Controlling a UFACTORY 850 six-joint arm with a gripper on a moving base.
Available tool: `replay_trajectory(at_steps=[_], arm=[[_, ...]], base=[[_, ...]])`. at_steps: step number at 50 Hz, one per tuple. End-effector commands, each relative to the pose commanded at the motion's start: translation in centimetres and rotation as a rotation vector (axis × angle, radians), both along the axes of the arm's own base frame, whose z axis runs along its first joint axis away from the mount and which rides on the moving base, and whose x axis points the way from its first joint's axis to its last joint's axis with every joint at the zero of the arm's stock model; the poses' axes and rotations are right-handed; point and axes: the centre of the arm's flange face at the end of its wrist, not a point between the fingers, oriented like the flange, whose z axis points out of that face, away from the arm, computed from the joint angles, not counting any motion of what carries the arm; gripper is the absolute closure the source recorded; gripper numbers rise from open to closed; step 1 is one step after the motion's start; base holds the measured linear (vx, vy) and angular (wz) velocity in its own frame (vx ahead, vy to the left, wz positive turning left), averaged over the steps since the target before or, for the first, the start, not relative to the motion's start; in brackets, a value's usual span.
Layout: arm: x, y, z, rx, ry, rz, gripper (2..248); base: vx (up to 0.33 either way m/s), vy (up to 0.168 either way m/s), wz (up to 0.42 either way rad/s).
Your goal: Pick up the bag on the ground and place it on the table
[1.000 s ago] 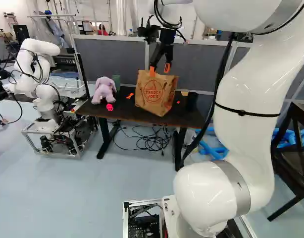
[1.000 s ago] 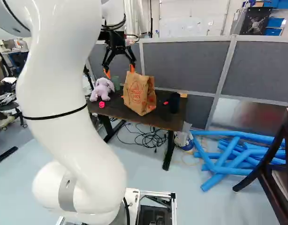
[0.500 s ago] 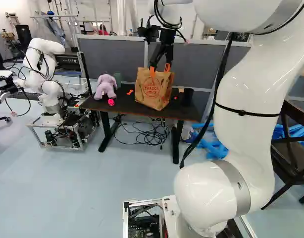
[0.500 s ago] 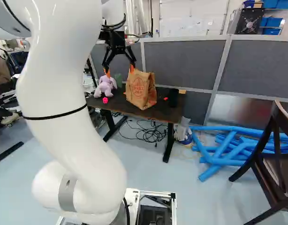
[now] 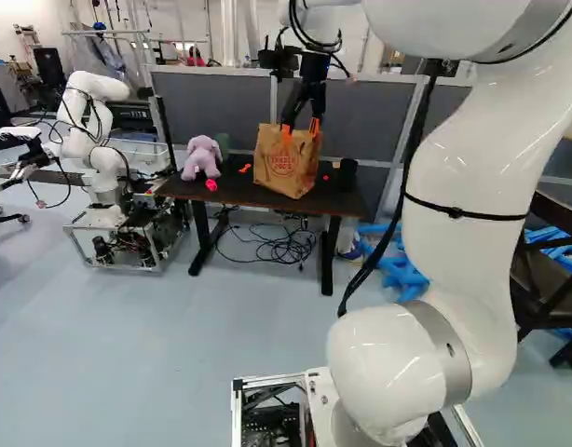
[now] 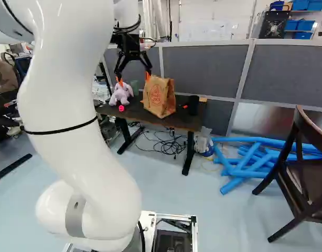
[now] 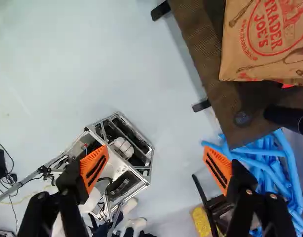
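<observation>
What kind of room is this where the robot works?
Probably a robotics lab or workshop: another robot stands on a metal frame, cables lie under the table, and blue tubes lie on the floor.

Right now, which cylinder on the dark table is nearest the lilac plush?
The green cylinder, right behind the plush; the black cylinder, past the brown paper bag.

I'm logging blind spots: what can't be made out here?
- Brown paper bag, base views: contents hidden by its walls.
- Bag, wrist view: partly past the edge.
- Red thing right of it, base views: too small to identify.
- Dark wooden chair, right base view: partly past the edge.
</observation>
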Motion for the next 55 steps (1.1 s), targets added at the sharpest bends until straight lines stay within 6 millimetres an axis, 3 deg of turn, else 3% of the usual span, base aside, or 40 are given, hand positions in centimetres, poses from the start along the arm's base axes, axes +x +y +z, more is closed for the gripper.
replay_trajectory(at_steps=[30,55], arm=[[0.0,0.0,-0.2,0.0,-0.005,-0.004,3],[-0.2,-0.2,-1.4,-0.002,-0.042,-0.037,3]], base=[[0.005,0.0,0.0],[0.0,0.0,0.0]])
